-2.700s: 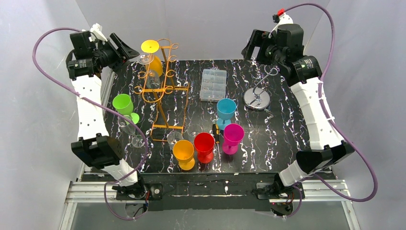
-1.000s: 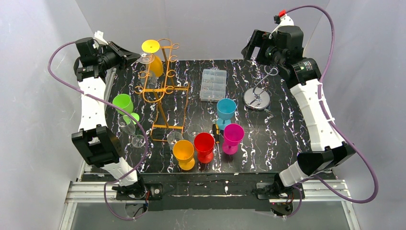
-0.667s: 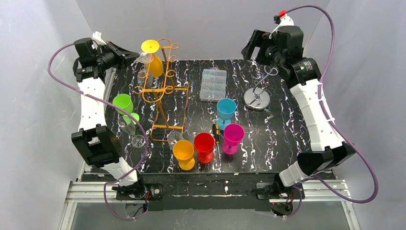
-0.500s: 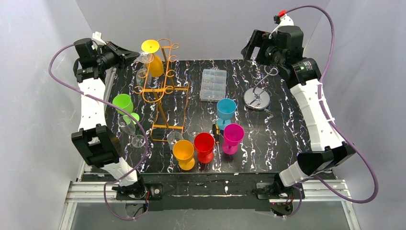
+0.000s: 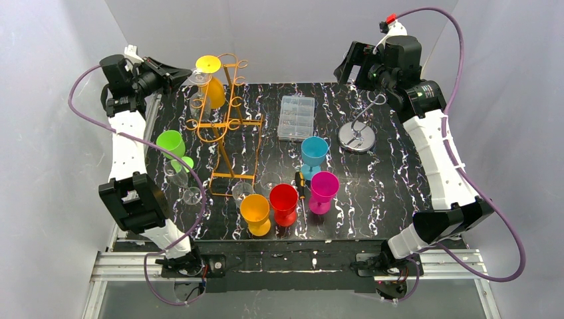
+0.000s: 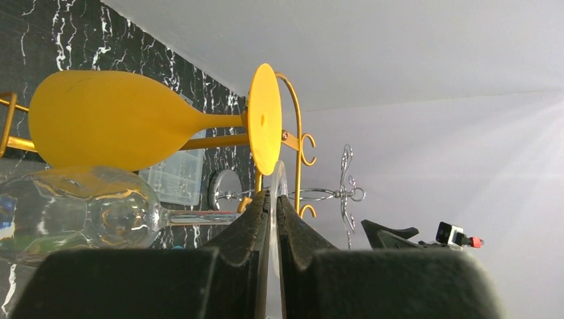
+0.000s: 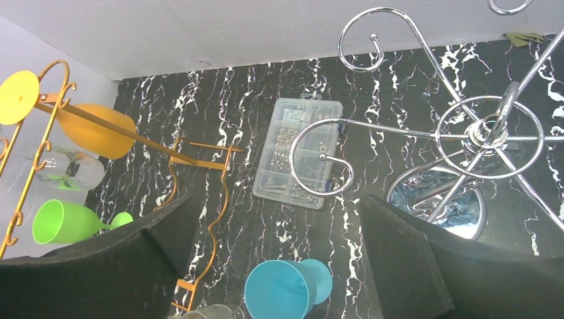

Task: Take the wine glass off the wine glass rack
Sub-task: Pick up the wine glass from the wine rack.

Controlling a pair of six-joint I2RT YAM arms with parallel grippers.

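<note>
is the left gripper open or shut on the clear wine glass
Shut: the left gripper pinches the clear wine glass by its thin round foot, seen in the left wrist view.

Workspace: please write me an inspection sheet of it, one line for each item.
Surface: black marbled table, nothing spilled.
Job's things: clear wine glass and yellow glass hang on the orange rack.
Clutter: green goblet, orange goblet, red goblet, magenta goblet, blue goblet, parts box, chrome stand.
Pincers: left pincer shut on the clear wine glass's foot; right pincer open, empty, over the chrome stand.
Cables: a purple cable loops off each arm.
Surroundings: plain pale walls.
</note>
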